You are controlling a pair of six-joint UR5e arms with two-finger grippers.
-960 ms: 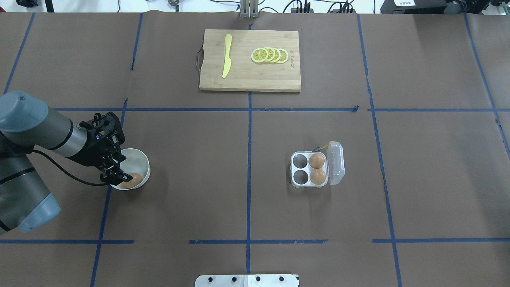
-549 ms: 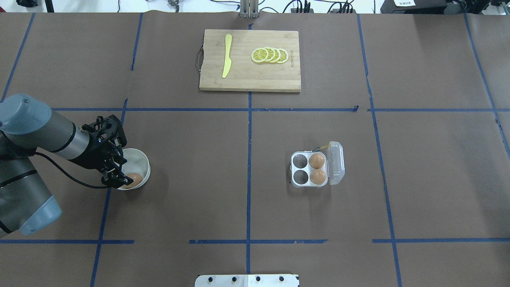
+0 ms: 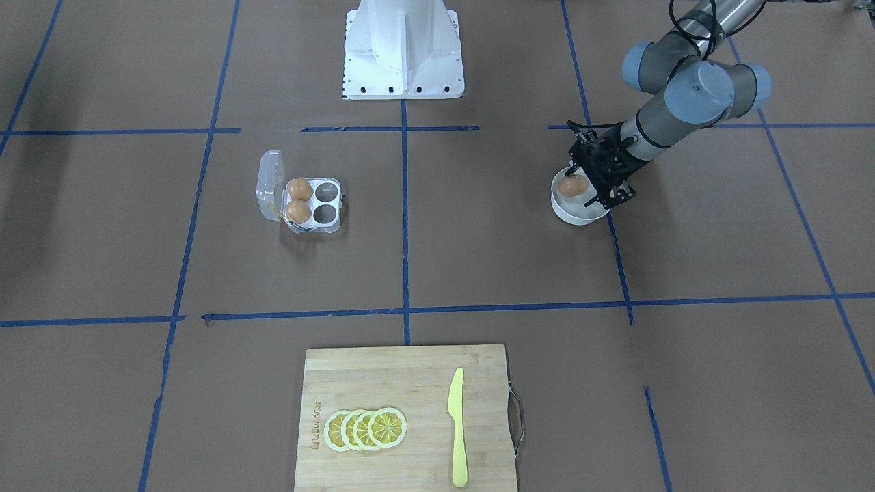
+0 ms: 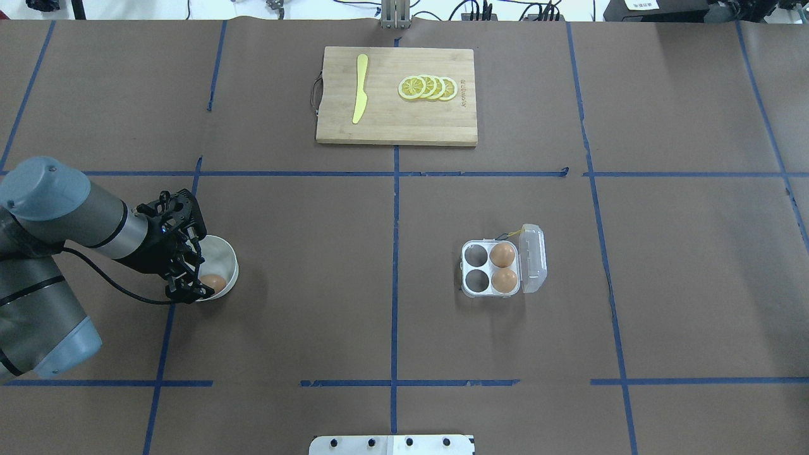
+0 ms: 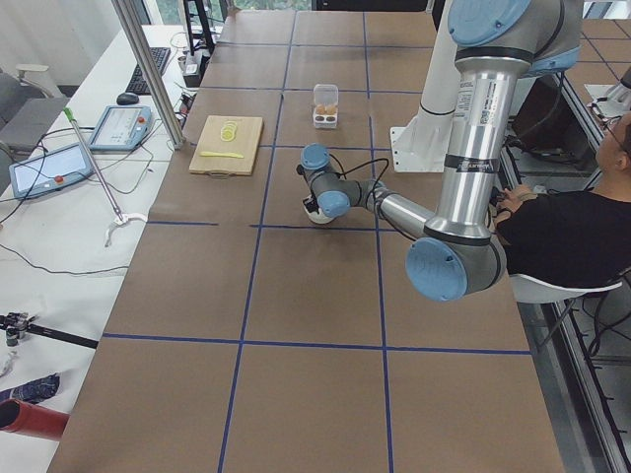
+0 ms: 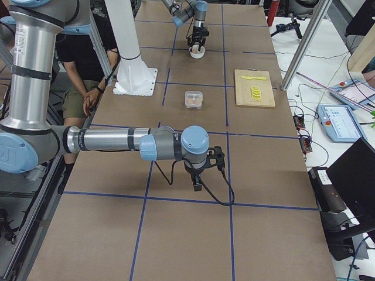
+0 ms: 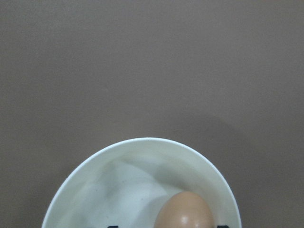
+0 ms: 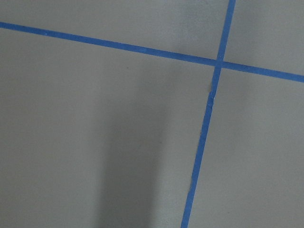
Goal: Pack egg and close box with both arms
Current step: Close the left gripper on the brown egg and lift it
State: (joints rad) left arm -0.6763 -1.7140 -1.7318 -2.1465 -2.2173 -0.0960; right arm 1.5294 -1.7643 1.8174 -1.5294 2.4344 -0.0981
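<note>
The left arm (image 4: 69, 212) comes in low from the left edge of the desk (image 4: 316, 303), forearm angled toward the centre and wrist bent down, so the left end effector (image 4: 191, 289) dips over the near-left rim of the white bowl (image 4: 222, 253). In the left wrist view its two fingertips sit spread to either side of the egg (image 4: 213, 282), which lies low in the bowl; a gap shows on one side, so the end effector is parted and grips nothing. The box (image 4: 490, 267) sits right of centre, well apart from the bowl, its lid (image 4: 533, 258) swung open on the far-right side, with two more eggs (image 4: 503, 255) in the cells beside the lid. A broad stretch of brown desk crossed by a blue tape line (image 4: 395, 284) lies between bowl and box. The cutting board (image 4: 395, 129) sits at the far edge, well apart from both. The right arm (image 6: 105, 140) stretches low along the desk; its right end effector (image 6: 197, 186) points down near a tape crossing, and it is parted wide.
</note>
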